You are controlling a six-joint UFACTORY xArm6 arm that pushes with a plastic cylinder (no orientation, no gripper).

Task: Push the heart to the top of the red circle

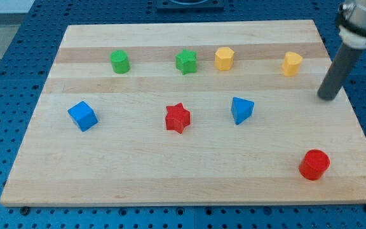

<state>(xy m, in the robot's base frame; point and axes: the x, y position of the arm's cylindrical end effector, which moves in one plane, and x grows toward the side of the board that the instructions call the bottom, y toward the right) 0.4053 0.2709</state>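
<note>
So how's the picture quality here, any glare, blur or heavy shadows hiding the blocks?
Camera view: even, soft light, no glare on the board; blocks sharp with only faint shadows; the rod's upper part at the view's top right looks slightly blurred, my tip clear, right of the yellow heart, well above the red circle.

Wooden board (189, 184) lies on blue perforated table (5, 127). Green cylinder (120, 62) near board's top left. Green star (186, 62) to its right, yellow hexagon (224, 58) just beside star. Blue cube (82, 116) at view's left, well below green cylinder. Red star (177, 117) near board's middle, below green star. Blue triangular block (241, 109) right of red star, apart from it. All blocks stand separate, none touching.
</note>
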